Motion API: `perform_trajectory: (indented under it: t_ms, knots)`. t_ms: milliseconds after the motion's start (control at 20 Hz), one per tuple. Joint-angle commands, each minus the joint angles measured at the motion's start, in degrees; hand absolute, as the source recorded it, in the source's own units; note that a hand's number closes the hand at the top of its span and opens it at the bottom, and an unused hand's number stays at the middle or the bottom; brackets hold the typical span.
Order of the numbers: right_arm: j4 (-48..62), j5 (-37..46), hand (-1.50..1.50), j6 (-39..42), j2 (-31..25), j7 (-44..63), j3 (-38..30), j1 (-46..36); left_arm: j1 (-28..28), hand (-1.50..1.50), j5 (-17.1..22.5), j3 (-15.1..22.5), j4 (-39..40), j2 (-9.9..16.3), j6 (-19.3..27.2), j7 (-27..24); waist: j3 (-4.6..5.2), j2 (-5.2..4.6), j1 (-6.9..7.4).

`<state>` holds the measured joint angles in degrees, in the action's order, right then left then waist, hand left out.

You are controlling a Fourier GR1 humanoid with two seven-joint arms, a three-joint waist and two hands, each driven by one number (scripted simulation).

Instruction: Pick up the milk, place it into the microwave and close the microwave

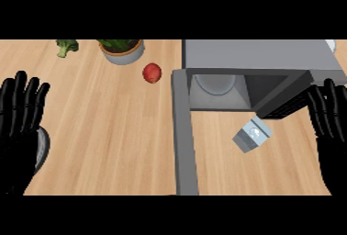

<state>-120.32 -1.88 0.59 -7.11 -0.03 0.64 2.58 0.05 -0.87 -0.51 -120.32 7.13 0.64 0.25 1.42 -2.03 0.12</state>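
**Milk lying free on the counter, both hands open**

Nearest you, your left hand (20, 119) shows at the view's left edge, fingers straight and spread, holding nothing; it is resting there. Your right hand (331, 124) shows at the right edge, also with fingers straight and empty, just beside the microwave's front right corner.

Between them on the wooden counter (108, 147) lies the milk (252, 134), a small grey-white carton tipped at an angle, apart from both hands and just in front of the microwave's opening. It sits closer to your right hand, so that is the likelier one to use.

Judge the carton as light and fairly stiff, with flat, smooth sides that may slide under the fingers, and it could dent if squeezed hard. Take it across its two broad faces, around the middle of the body, thumb on one side and fingers on the other, rather than by an end.

Further on, the microwave (257, 55) stands open: its door (184, 137) is swung out toward you along the left of the opening, and a pale turntable (215, 85) shows inside. The cavity looks free to receive the carton.

Well beyond and to the left are a red apple (152, 73), a potted plant (122, 49) and a piece of broccoli (66, 46), all clear of your path.
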Motion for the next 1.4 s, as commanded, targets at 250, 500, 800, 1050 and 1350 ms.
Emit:
perform_trajectory:
  t_ms: [250, 500, 800, 1050, 1350]
  knots:
    - [-0.2, 6.3, -1.5, 1.4, -0.9, 1.1, 3.9, -3.6, -0.3, -1.5, 3.6, -1.9, 5.5, 0.9, -5.4, -6.4, -1.4, 2.01, -0.08]
    - [-8.2, -0.4, -1.5, 5.2, -1.0, 7.2, 6.2, 7.2, 1.1, -1.5, 4.3, 4.6, 5.0, -6.3, -0.7, 1.6, -1.42, 2.11, -0.41]
    - [-5.1, 3.9, -1.5, 5.8, 1.1, 0.8, 9.7, 13.8, 11.7, -1.5, 1.9, 14.6, 5.5, -7.1, 2.3, -6.3, -1.41, 2.11, -0.14]
    - [-3.8, 6.2, -1.5, 7.9, 0.6, -7.7, 8.5, 23.0, 12.0, -1.5, -0.6, 18.7, 5.8, -7.1, 6.9, -7.2, -1.42, 2.12, -0.38]
    - [8.6, 7.3, -1.5, 7.9, 1.1, -15.0, 4.8, 17.9, 16.4, -1.5, -2.4, 23.9, 3.1, -6.5, 9.3, -8.9, -1.43, 2.08, -0.01]
